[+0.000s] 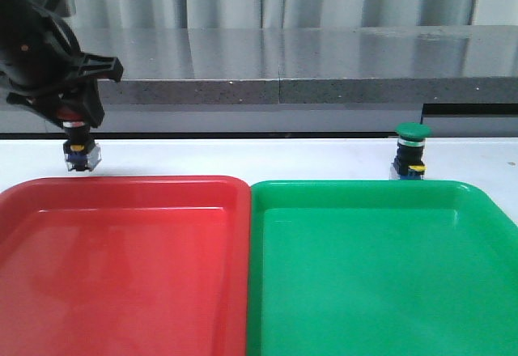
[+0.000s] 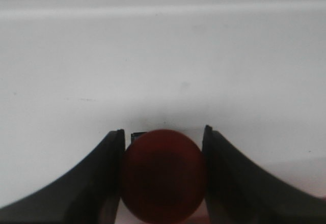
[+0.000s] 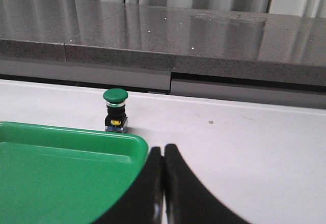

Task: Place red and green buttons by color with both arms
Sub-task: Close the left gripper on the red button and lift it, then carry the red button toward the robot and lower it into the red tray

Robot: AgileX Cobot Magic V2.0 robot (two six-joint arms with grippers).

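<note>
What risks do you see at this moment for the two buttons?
1. The left gripper grips the red button only by its round cap; it might slip and fall outside the red tray.
2. The green button stands close to the green tray rim; the shut right gripper might topple it.

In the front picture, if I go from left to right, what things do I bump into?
Left gripper holding the red button → red tray → green tray → green button standing on the white table behind the green tray.
</note>
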